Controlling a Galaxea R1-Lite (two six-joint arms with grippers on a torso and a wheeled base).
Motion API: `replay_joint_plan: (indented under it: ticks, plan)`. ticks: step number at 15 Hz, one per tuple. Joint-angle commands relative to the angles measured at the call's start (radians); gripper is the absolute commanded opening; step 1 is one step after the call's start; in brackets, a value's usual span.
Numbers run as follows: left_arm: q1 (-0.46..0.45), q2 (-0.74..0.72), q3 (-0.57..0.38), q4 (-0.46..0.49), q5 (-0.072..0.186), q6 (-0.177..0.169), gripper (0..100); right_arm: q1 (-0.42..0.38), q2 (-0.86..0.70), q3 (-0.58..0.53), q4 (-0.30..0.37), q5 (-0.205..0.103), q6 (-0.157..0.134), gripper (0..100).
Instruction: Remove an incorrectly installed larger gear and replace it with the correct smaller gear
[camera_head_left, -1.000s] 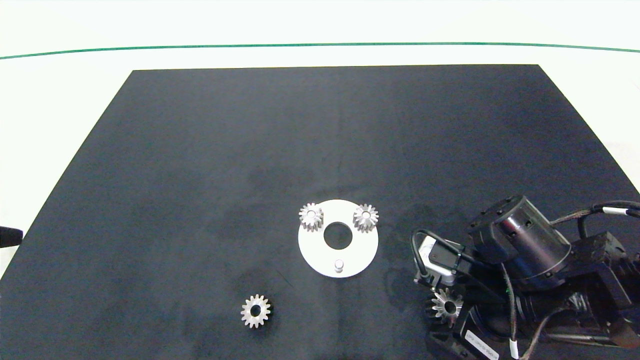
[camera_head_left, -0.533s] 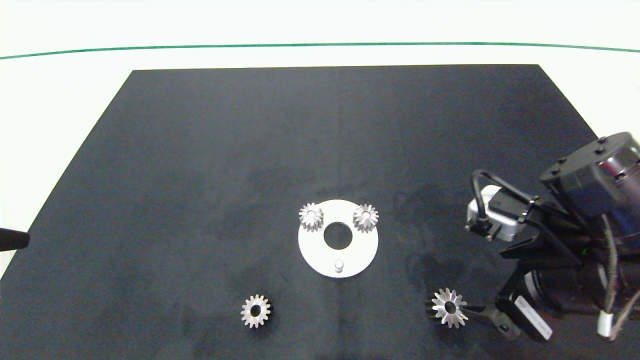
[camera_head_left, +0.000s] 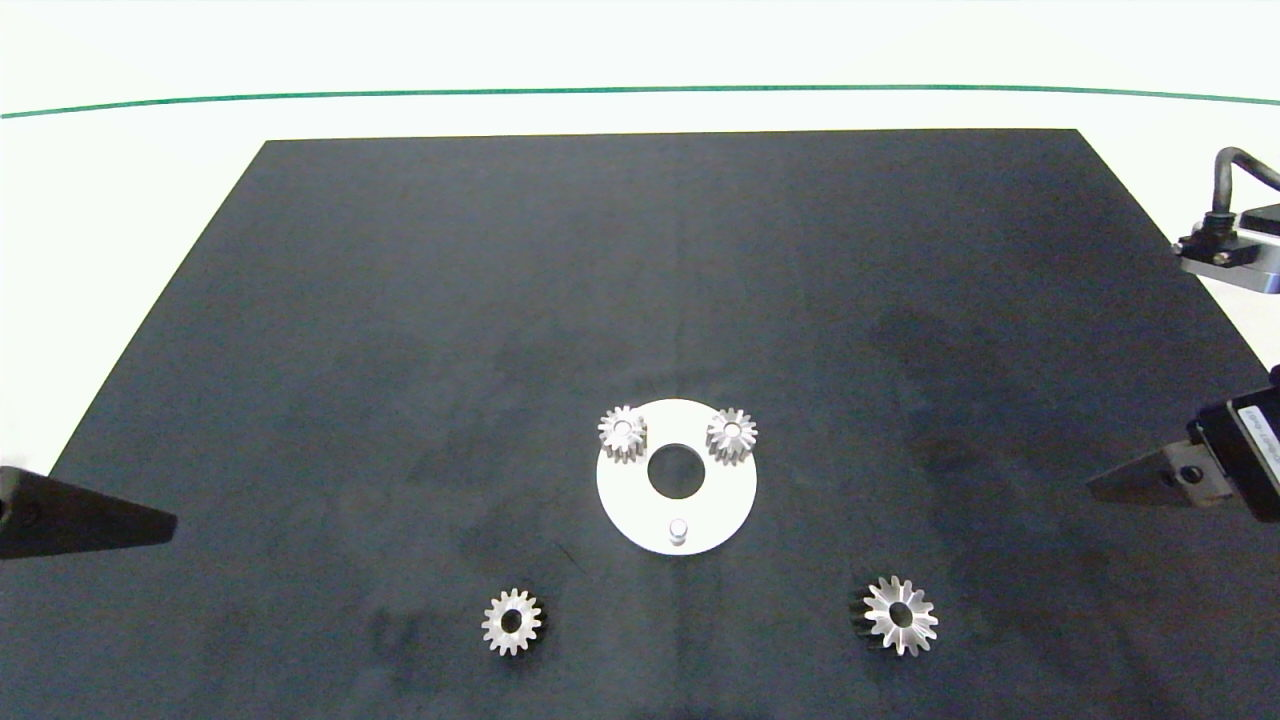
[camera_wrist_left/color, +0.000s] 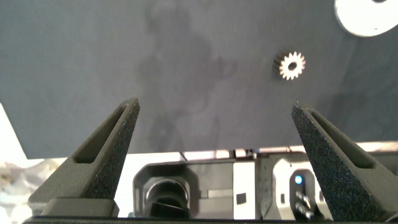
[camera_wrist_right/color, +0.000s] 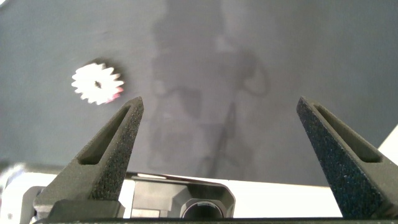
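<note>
We show the worktop from above, with a white disc near its centre. The disc carries two gears, one at 10 o'clock and one at 2 o'clock on its face, each seated over a post. The post at 6 o'clock stands bare. The larger gear, with its long pointed teeth, lies flat on the worktop at about 4 o'clock from the disc, well apart from it; we judge the removal step done. The smaller gear lies flat at about 7 o'clock from the disc, also apart from it and untouched. What we judge to remain is to pick up this smaller gear and seat it on the bare post. The disc's central hole holds nothing. The left gripper hangs at the worktop's 8 o'clock edge with its fingers spread wide and nothing between them; its wrist view shows the smaller gear ahead. The right gripper is out at the 3 o'clock edge, fingers likewise spread and empty, with the larger gear in its wrist view. We take the left gripper as the nearer to the smaller gear.
</note>
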Motion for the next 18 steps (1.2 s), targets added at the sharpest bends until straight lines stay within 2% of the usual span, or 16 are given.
replay_joint_plan:
  ticks: [1, 4, 5, 7, 8, 9, 11, 12, 13, 15, 16, 17, 18]
  plan:
    - [-0.133, 0.091, 0.017, -0.014, 0.006, -0.098, 100, -0.065, 0.005, -0.009, 0.009, -0.002, 0.0, 100]
    - [-0.254, 0.146, 0.076, -0.102, 0.043, -0.212, 100, -0.08, -0.003, -0.003, 0.006, 0.001, 0.002, 100]
    - [-0.302, 0.165, 0.096, -0.125, 0.07, -0.249, 100, -0.079, -0.007, -0.001, 0.006, 0.003, 0.002, 100]
    - [-0.374, 0.186, 0.188, -0.186, 0.19, -0.256, 100, -0.074, -0.021, 0.0, 0.004, 0.004, 0.0, 100]
    - [-0.421, 0.186, 0.244, -0.235, 0.216, -0.259, 100, -0.074, -0.023, 0.0, 0.004, 0.007, -0.006, 100]
    - [-0.444, 0.186, 0.284, -0.272, 0.217, -0.27, 100, -0.076, -0.024, 0.0, 0.004, 0.007, -0.007, 100]
    - [-0.507, 0.206, 0.303, -0.307, 0.221, -0.316, 100, -0.076, -0.023, 0.0, 0.004, 0.007, -0.009, 100]
    - [-0.538, 0.243, 0.304, -0.315, 0.244, -0.342, 100, -0.076, -0.023, 0.0, 0.004, 0.007, -0.012, 100]
    - [-0.565, 0.278, 0.32, -0.33, 0.296, -0.371, 100, -0.076, -0.024, 0.0, 0.004, 0.007, -0.013, 100]
    - [-0.604, 0.343, 0.333, -0.4, 0.379, -0.451, 100, -0.076, -0.023, 0.005, 0.004, 0.007, -0.013, 100]
    - [-0.61, 0.364, 0.336, -0.415, 0.394, -0.473, 100, -0.074, -0.023, 0.01, 0.003, 0.01, -0.013, 100]
    - [-0.61, 0.396, 0.332, -0.423, 0.395, -0.5, 100, -0.073, -0.023, 0.01, 0.003, 0.013, -0.015, 100]
    - [-0.608, 0.407, 0.33, -0.423, 0.395, -0.505, 100, -0.071, -0.024, 0.01, 0.003, 0.013, -0.015, 100]
